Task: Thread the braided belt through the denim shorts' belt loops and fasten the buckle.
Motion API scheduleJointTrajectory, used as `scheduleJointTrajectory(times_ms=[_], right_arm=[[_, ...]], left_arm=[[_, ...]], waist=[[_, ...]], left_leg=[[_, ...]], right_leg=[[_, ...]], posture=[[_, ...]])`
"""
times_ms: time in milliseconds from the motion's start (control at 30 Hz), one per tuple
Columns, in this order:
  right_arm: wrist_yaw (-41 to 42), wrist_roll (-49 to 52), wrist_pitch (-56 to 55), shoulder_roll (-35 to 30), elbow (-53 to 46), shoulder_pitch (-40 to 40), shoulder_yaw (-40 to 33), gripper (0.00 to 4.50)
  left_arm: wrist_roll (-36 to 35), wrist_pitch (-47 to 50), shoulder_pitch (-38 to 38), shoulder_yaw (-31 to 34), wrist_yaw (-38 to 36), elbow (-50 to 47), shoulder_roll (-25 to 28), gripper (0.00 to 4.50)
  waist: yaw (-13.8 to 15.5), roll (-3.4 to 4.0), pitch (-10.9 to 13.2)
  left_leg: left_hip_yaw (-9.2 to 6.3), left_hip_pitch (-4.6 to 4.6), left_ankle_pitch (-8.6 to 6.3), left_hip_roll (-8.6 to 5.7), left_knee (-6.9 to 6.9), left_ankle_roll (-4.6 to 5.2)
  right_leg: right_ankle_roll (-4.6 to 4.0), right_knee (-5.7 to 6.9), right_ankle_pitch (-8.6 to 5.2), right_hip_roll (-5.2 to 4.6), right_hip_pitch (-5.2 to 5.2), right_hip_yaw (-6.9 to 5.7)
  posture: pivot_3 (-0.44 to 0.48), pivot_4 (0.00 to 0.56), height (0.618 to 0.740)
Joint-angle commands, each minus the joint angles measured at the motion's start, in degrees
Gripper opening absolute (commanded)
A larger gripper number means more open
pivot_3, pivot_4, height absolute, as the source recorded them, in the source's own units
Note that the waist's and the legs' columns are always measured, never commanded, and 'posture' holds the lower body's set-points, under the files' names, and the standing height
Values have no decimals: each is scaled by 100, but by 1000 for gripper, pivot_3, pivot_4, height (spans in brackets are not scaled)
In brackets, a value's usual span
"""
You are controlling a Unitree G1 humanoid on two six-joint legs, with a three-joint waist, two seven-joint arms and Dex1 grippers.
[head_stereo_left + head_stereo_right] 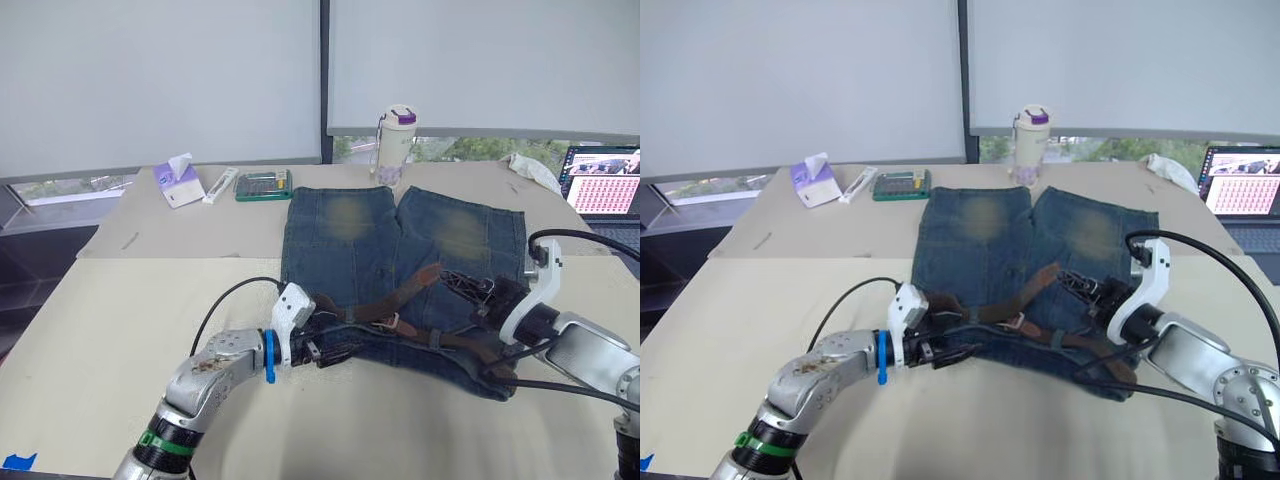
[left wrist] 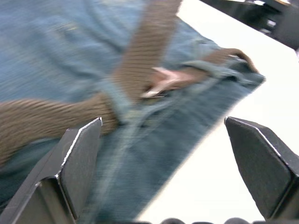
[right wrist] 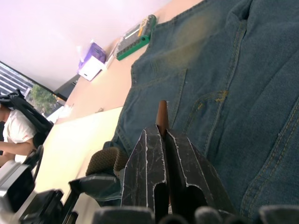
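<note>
Left-eye view: left gripper [image 1: 322,350] reaching low to shorts' [image 1: 400,250] waistband, fingers spread, empty; right gripper [image 3: 163,140] angled inward, clamped on belt [image 1: 400,300] tip.

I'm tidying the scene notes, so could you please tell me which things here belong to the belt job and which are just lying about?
Job: denim shorts; braided belt, tip pinched in the shut right tool; silver buckle; a belt loop; open left tool at the waistband.

Lying about: tissue box; green tool set; bottle; laptop; white cloth.
</note>
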Motion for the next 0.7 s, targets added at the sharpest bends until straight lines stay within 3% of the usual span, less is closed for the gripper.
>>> scheduleJointTrajectory(times_ms=[33, 300, 433, 700], right_arm=[[189, 663, -300, -6, -322, -212, -190, 0], [-346, 1840, -1047, 420, -459, -758, 196, 0], [-852, 1924, -1411, 1084, -576, -1090, 599, 0], [-1255, 1924, -1599, 1211, -537, -987, 946, 0]], left_arm=[[-11, -597, 11, 185, -296, -416, 48, 4468], [1071, -1987, -514, 77, 629, -30, -853, 4468], [1933, -2827, -804, -44, 1256, 375, -1259, 4468], [2600, -3374, -1110, -148, 1892, 702, -1746, 4468]], waist=[[7, 6, 2], [76, 5, 5], [62, 13, 0], [73, 45, -20]], left_leg=[[0, -1, 0, 0, 1, 0], [0, -11, 4, -5, 13, 8], [3, -10, 4, -3, 7, 9], [11, -10, 6, -10, 16, 12]], right_leg=[[-2, 0, 1, 0, 0, 0], [-2, -14, 9, -2, 8, -3], [-43, -18, 35, 0, 6, -2], [-46, -16, 41, -1, 4, -4]], posture=[[0, 150, 740], [0, 150, 740], [0, 150, 740], [0, 150, 740]])
